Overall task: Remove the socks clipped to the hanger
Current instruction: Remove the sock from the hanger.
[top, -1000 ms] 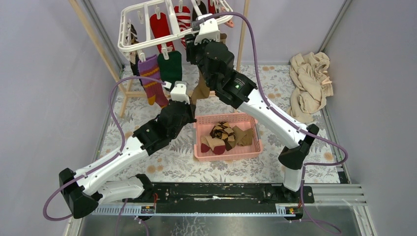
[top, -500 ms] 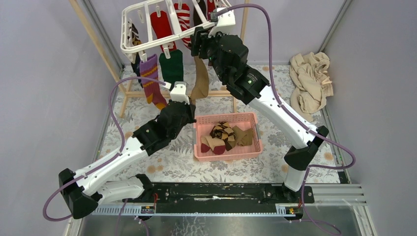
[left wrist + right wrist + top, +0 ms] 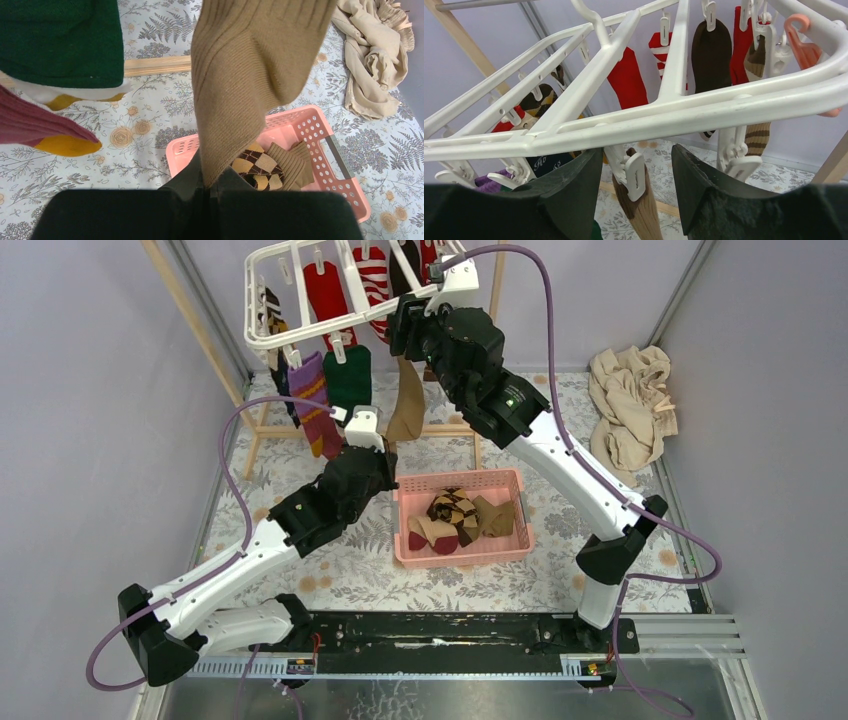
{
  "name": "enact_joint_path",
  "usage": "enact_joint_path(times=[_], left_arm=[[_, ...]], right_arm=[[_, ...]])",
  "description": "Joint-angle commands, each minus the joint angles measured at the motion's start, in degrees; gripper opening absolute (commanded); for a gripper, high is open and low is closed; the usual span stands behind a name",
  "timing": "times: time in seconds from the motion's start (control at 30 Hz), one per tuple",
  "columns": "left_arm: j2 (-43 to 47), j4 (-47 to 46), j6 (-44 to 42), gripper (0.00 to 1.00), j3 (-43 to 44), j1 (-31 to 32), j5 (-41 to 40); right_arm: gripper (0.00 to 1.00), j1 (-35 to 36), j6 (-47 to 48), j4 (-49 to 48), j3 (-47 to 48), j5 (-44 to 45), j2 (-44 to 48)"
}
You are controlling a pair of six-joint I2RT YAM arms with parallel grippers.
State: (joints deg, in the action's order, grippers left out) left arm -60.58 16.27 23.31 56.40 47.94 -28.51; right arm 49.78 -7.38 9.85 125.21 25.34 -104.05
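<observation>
Pinching the lower end of the tan sock [image 3: 250, 75] with the left hand [image 3: 210, 187], clenched tight on the knit, just above the pink basket [image 3: 320, 125]. Straddling the white clip [image 3: 634, 176] at the top of that same sock with the right hand [image 3: 636, 152], fingers spread, one each side, gripping nothing; cannot tell whether either pad touches the clip. Hanging from the near bar of the hanger [image 3: 684, 107], up at the far side of the desk [image 3: 370, 580], under the wooden frame [image 3: 190, 310]. Sharing the rack with a green sock [image 3: 65, 40] and a purple striped sock [image 3: 318, 405] to the left, red socks [image 3: 626, 80] and a dark brown sock [image 3: 711, 50] further back. Judging the sock as light, soft, ribbed and stretchy: likely to give before it slips, so better taken low as now and pulled straight down toward the basket. Judging the clip as small, stiff and sprung, free to swing: worth squeezing open rather than yanking fabric through it. Expecting the hanger to tilt or sway if loaded unevenly. Leaving the beige cloth pile [image 3: 630, 410] at far right alone.
</observation>
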Motion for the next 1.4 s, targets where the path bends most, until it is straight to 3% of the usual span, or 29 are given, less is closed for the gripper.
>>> enact_joint_path(times=[0.0,0.33,0.57,1.17,1.37], left_arm=[[0.53,-3.92,-0.63,0.0,-0.25,-0.13,-0.14],[-1.77,-5.0,-0.8,0.0,0.98,-0.17,0.26],[-2.06,-5.14,-0.99,0.0,1.31,-0.17,0.5],[-3.33,-5.46,-0.72,0.0,1.25,-0.14,1.57],[-3.93,-5.84,-0.66,0.0,1.08,-0.13,1.74]], right_arm=[[0.59,0.73,0.65,-1.17,2.67,0.45,-0.08],[0.62,7.41,11.97,-1.08,7.92,17.23,-3.47],[0.63,9.0,15.28,-1.28,10.56,23.41,-5.8],[0.63,9.37,17.55,-4.42,18.09,26.43,-12.25],[0.44,9.35,17.4,-5.5,17.34,26.52,-11.95]])
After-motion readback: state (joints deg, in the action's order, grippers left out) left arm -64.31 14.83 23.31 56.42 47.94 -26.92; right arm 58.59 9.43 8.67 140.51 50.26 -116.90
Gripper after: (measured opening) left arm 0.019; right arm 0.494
